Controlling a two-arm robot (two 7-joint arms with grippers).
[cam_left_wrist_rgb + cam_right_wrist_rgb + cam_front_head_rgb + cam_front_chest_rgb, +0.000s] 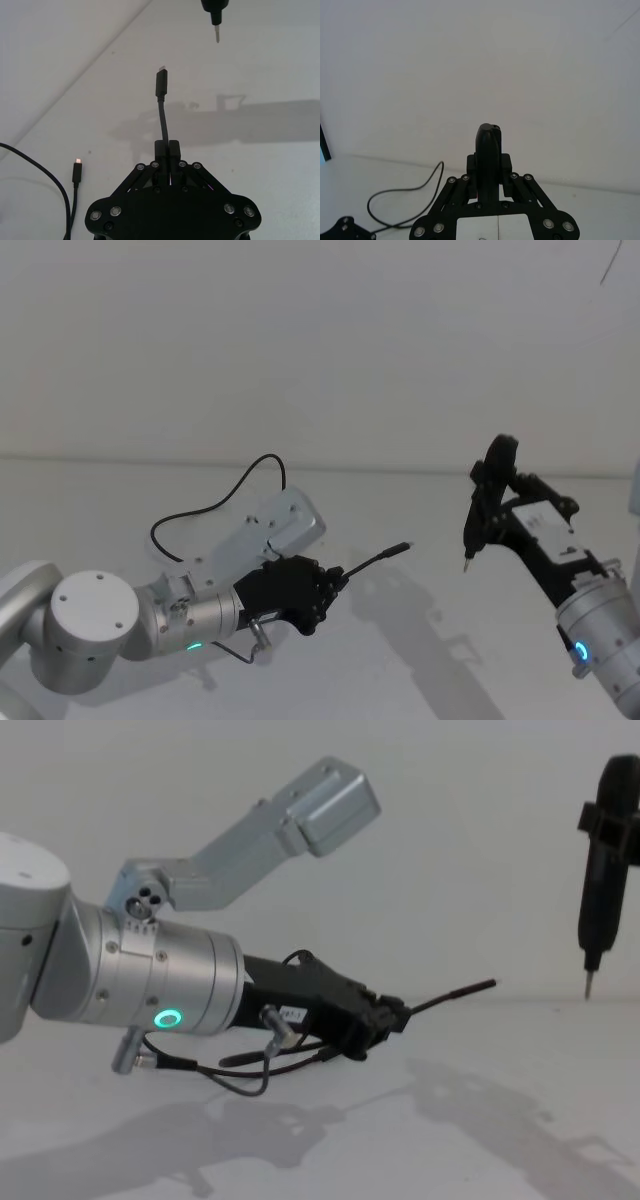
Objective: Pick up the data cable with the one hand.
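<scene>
The data cable [385, 554] is pinched just behind its plug by the left gripper [338, 577], the plug raised off the table [430, 670] toward 2 o'clock in the head view, the slack looped back toward 10 o'clock. A firm pinch and a slow, straight lift are advised. Open room is judged upward; at 3 o'clock the pen-shaped tool [474, 532], clamped in the right gripper [494, 502], is to be avoided.

A plain white wall [300, 340] is standing behind a white table [80, 495], meeting it along a faint grey line. Even light is falling on both, and soft grey shadows [420, 625] are lying across the tabletop. In the head view a thin dark streak [610, 265] is crossing the wall's upper right corner.
</scene>
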